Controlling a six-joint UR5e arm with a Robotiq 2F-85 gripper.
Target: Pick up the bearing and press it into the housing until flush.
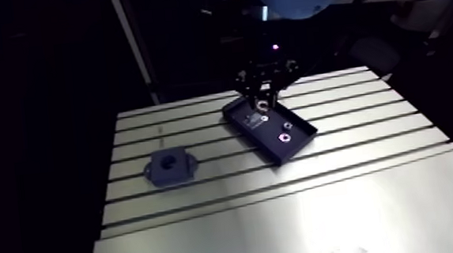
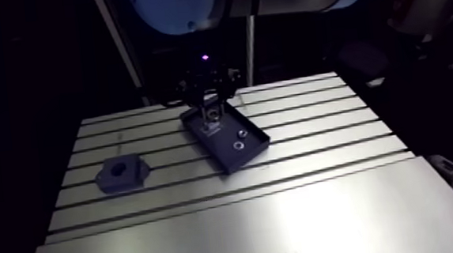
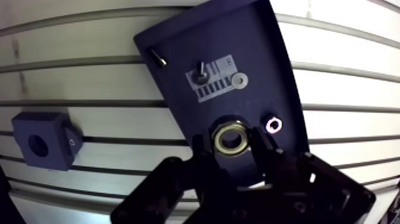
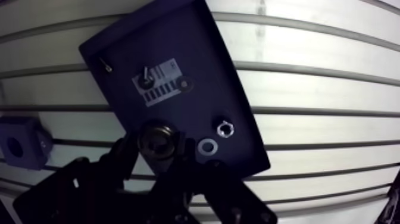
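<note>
The bearing (image 3: 231,137), a metal ring with a brassy inner race, is held above a dark rectangular tray (image 3: 178,53). My gripper (image 3: 231,146) is down over the tray, its two dark fingers (image 3: 262,146) pressed against the bearing on either side, so it is shut on it. The bearing is already raised off the tray floor. The housing (image 1: 170,167), a dark square block with a round bore, stands on the slotted table well off to the tray's side, also seen as the housing (image 3: 41,140) in the wrist view.
The tray holds a washer (image 3: 240,79), a small screw (image 3: 201,72), a thin pin (image 3: 158,56), a small ring (image 3: 273,124) and a white label (image 3: 211,86). The slotted aluminium table (image 1: 363,194) stretches wide toward the front.
</note>
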